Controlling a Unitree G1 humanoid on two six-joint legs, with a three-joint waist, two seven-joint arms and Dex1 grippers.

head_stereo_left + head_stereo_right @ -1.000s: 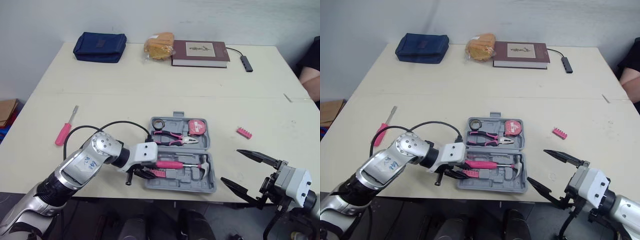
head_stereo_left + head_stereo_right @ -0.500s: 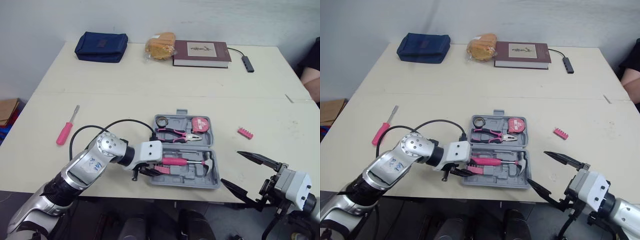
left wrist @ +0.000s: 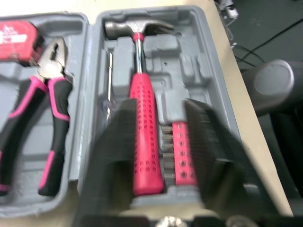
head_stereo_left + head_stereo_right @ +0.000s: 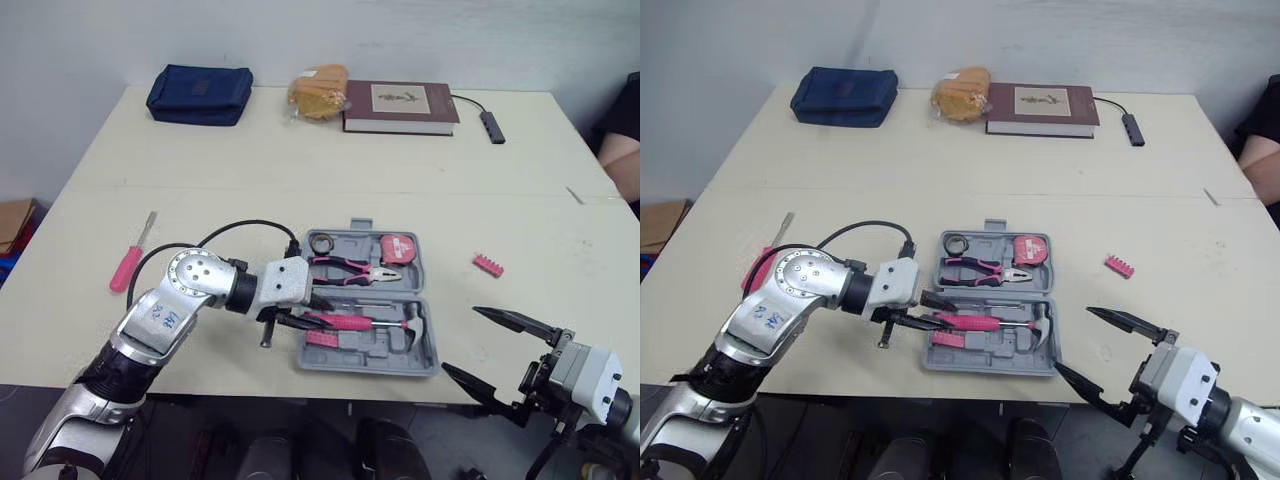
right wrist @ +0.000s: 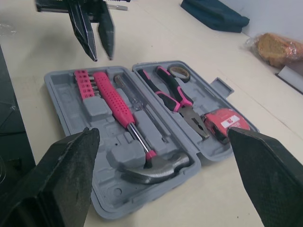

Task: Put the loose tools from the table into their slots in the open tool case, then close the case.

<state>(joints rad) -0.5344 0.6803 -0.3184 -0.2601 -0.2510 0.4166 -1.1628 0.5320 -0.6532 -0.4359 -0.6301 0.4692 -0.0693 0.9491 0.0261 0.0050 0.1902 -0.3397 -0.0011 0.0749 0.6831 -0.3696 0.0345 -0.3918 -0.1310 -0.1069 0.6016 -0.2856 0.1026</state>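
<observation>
At the table's front edge, the open tool case (image 4: 432,356) holds a hammer (image 3: 142,142), pliers (image 4: 350,270) and a tape measure (image 4: 399,248). The left gripper (image 3: 159,109) hovers over the hammer's handle end, fingers parted and empty. The right gripper (image 4: 460,341) is spread wide beside the case. 1 pink screwdriver (image 4: 128,266) lies well to the left and 1 pink bit strip (image 4: 488,265) to the right.
</observation>
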